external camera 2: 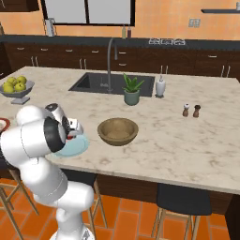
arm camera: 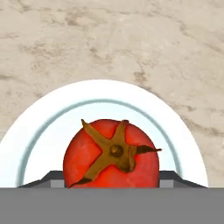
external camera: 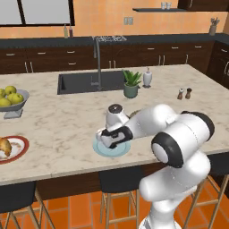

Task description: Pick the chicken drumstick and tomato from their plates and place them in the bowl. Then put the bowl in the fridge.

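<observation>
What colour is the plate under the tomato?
Pale blue round plate with a white rim, under the glossy red tomato; clearest in the hand view.

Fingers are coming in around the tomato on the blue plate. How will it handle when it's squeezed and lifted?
The tomato is round and glossy, so it may slip or squirt out if the fingers pinch off-centre. It looks small, probably light. If dropped on the flat pale blue plate, it would likely roll, as little rim shows to stop it.
</observation>
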